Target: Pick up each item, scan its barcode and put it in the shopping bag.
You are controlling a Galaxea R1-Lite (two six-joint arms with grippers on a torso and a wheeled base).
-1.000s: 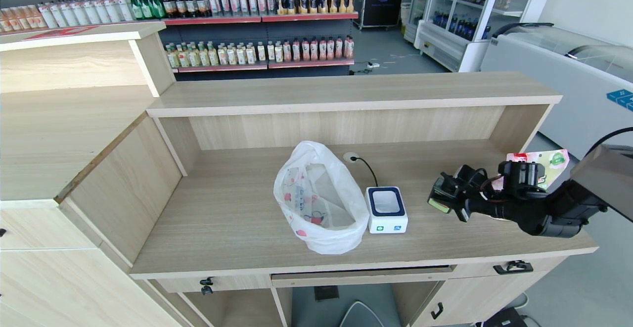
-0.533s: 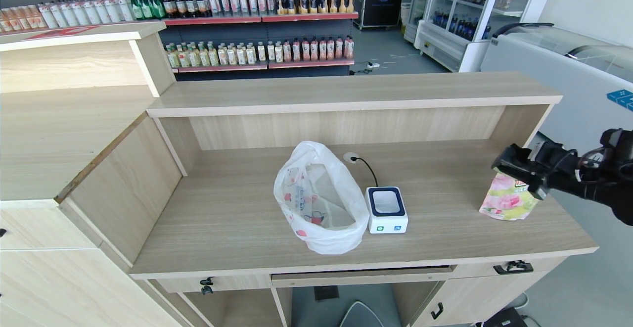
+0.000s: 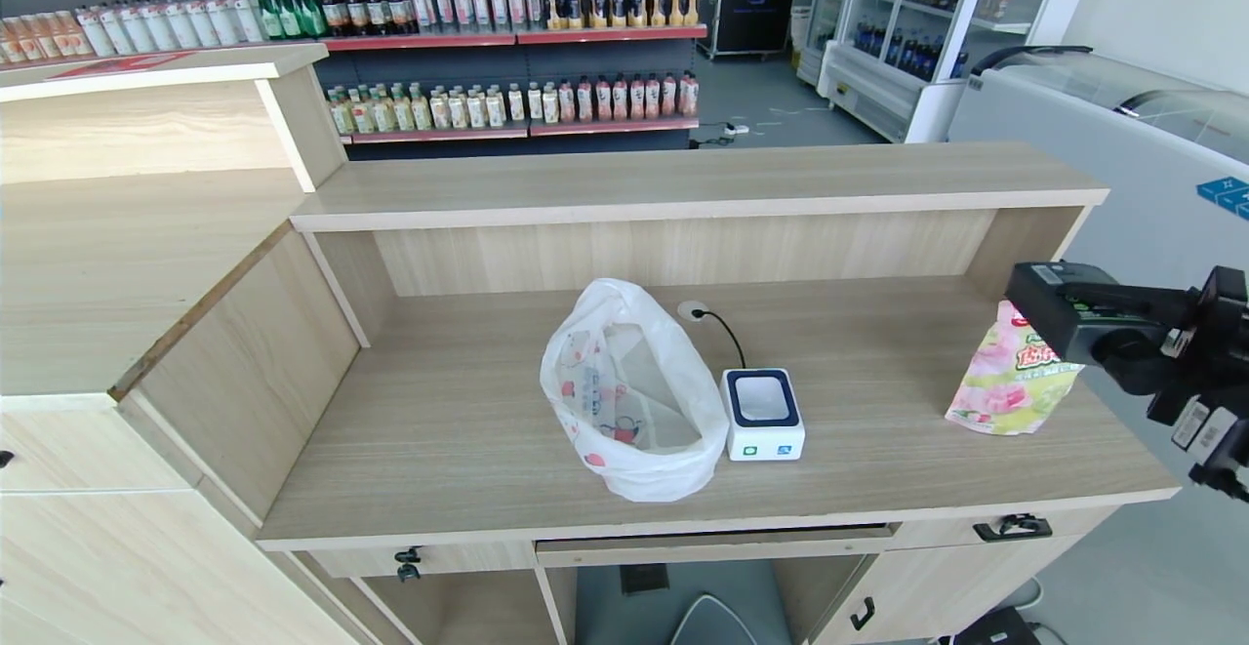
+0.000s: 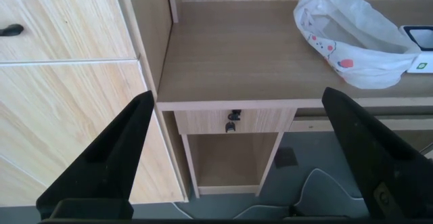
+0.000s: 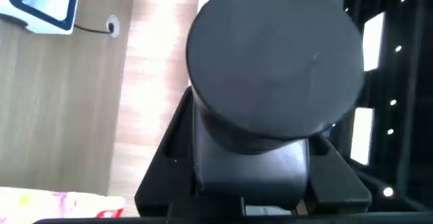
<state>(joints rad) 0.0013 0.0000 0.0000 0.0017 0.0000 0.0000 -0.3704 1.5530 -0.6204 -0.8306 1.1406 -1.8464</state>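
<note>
A white plastic shopping bag [image 3: 624,391] stands open at the middle of the wooden counter [image 3: 468,430]. Right beside it sits the white barcode scanner [image 3: 763,413] with its dark window facing up. A pink and green snack pouch [image 3: 1010,382] lies near the counter's right end. My right gripper [image 3: 1049,318] holds a dark object at that right edge, just above the pouch's top. My left gripper [image 4: 237,94] hangs open and empty, low in front of the counter's left end, with the bag [image 4: 352,34] farther off. The scanner [image 5: 40,4] and a strip of the pouch [image 5: 61,200] show past the right wrist.
A raised back ledge [image 3: 683,181] and side walls enclose the counter. A cable [image 3: 724,333] runs from a grommet to the scanner. A tall cabinet [image 3: 146,235] stands on the left, and drawers [image 4: 61,21] sit below. Bottle shelves and freezers stand behind.
My right arm has swung from above the counter near the scanner out to the right edge, and its wrist has turned. The pouch, half hidden before, now lies in plain sight.
</note>
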